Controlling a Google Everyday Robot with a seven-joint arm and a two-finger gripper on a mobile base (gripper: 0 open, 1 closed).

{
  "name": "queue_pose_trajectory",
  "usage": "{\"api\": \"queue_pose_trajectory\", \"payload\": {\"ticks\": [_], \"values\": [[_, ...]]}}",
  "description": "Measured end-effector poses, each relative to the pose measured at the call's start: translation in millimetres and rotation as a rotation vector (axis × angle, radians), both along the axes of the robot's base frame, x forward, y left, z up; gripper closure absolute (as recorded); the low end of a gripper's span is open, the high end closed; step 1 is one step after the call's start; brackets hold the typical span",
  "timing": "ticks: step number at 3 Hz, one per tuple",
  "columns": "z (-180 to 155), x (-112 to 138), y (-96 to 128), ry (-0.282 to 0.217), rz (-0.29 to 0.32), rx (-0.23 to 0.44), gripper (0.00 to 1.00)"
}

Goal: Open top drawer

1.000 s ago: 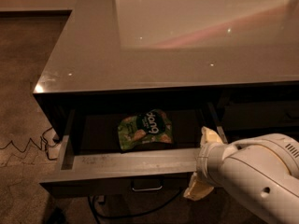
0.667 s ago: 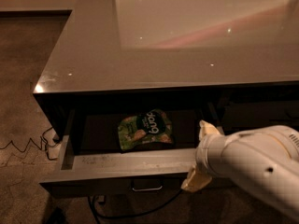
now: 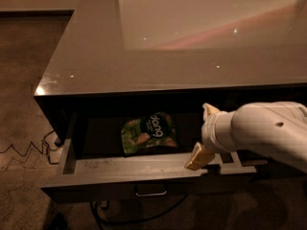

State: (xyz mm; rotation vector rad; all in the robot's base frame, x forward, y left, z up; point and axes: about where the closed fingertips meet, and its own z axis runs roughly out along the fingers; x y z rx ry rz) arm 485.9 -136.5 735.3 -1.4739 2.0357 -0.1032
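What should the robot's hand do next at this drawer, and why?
Probably move the gripper further into the top drawer, toward the snack bag. The drawer already stands well out, its grey walls and a green snack bag showing, so opening looks done. The gripper sits at the front wall, right of the handle, fingers apart, holding nothing visible.

Arm (image 3: 261,128): smooth white shell, fat rounded tube, glossy, lit warm from above, underside in shadow. One small dark dot on its side, screw or hole, can't tell. Ends in a rounded white collar. Gripper (image 3: 202,134), at drawer (image 3: 129,167) front edge, rt of centre: two tan wedge-shaped fingers (image 3: 198,157), spread apart, one above collar, one below.
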Motion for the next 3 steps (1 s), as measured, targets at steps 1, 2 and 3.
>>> {"api": "queue_pose_trajectory", "payload": {"ticks": [1, 2, 3], "values": [[-3, 22, 2, 0.008, 0.011, 0.001, 0.19], [-13, 33, 6, 0.027, 0.024, -0.012, 0.42], [-35, 32, 17, 0.070, 0.048, -0.019, 0.65]]}}
